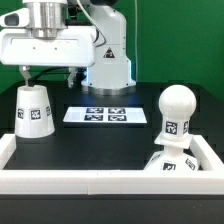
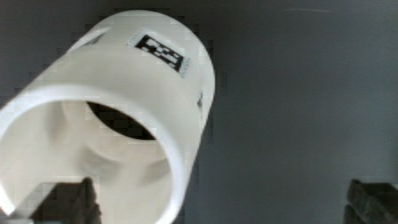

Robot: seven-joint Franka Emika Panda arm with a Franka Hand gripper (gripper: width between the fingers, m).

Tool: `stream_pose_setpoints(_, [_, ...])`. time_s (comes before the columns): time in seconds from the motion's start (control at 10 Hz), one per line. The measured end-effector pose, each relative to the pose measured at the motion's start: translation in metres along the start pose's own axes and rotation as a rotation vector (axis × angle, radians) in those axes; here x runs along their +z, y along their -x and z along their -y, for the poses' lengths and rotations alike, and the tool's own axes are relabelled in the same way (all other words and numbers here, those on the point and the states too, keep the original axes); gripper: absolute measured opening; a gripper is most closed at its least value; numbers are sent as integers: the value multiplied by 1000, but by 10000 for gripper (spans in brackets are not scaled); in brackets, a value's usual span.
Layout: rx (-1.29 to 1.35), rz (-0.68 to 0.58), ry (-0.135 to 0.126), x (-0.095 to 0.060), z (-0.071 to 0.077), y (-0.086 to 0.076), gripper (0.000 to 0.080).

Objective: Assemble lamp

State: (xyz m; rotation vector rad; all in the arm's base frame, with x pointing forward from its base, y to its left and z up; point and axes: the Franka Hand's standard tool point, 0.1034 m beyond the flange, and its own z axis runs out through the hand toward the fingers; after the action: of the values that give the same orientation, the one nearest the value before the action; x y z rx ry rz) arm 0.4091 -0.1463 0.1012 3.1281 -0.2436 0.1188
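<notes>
The white tapered lamp shade (image 1: 33, 110) stands on the black table at the exterior view's left, wide end down, with square tags on its side. My gripper (image 1: 48, 76) hangs just above it, open and empty. In the wrist view the shade (image 2: 134, 110) shows from above with its hollow top. It lies close to one fingertip (image 2: 71, 200) and off-centre between the jaws of my gripper (image 2: 224, 203). At the exterior view's right the ball-shaped bulb (image 1: 177, 108) stands upright over the lamp base (image 1: 168, 162). I cannot tell if they are joined.
The marker board (image 1: 107, 115) lies flat in the middle of the table. A low white wall (image 1: 100, 182) runs along the front and up both sides. The robot's base (image 1: 108, 60) stands at the back.
</notes>
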Motion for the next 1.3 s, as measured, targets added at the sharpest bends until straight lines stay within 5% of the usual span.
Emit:
stream_pose_setpoints(0.9, [-24, 19, 19, 20, 8, 6, 698])
stream_pose_setpoints(1.0, [-32, 20, 18, 21, 11, 6, 611])
stream_pose_setpoints(1.1, [-33, 20, 18, 21, 11, 6, 611])
stream_pose_setpoints(1.3, [-33, 20, 18, 21, 11, 6, 234])
